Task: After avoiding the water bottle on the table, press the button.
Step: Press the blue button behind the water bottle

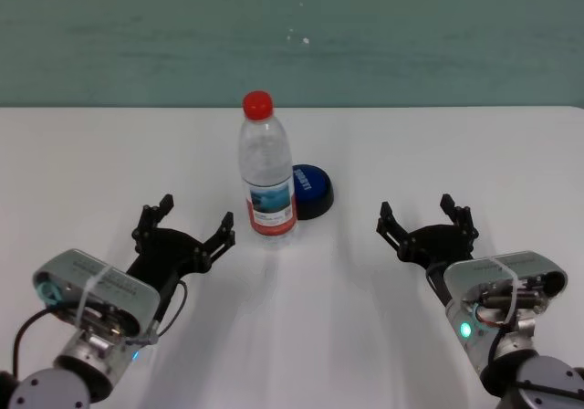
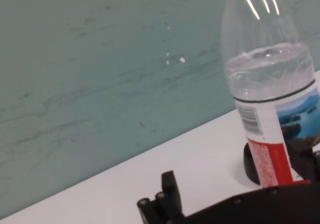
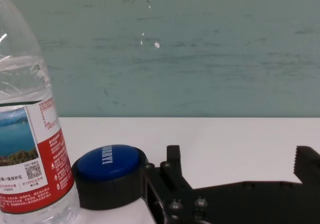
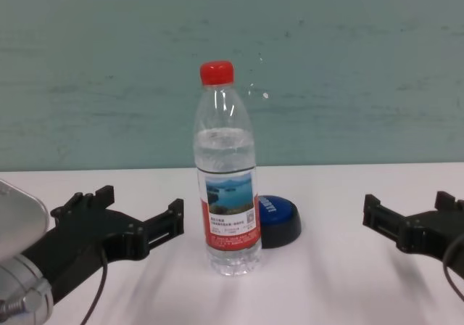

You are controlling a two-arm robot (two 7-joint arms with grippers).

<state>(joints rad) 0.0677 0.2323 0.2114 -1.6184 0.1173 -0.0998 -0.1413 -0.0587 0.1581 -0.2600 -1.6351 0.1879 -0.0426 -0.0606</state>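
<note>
The water bottle stands upright at the middle of the white table, with its red cap on and the lake label facing me. The blue button sits just behind it, to its right, partly hidden by it. My left gripper is open and empty, low over the table to the left of the bottle. My right gripper is open and empty, to the right of the button with a gap between them. The right wrist view shows the button beside the bottle, beyond the open right gripper.
A teal wall runs behind the table's far edge. Bare tabletop lies to the left of the bottle and to the right of the button. In the chest view the bottle stands in front of the button.
</note>
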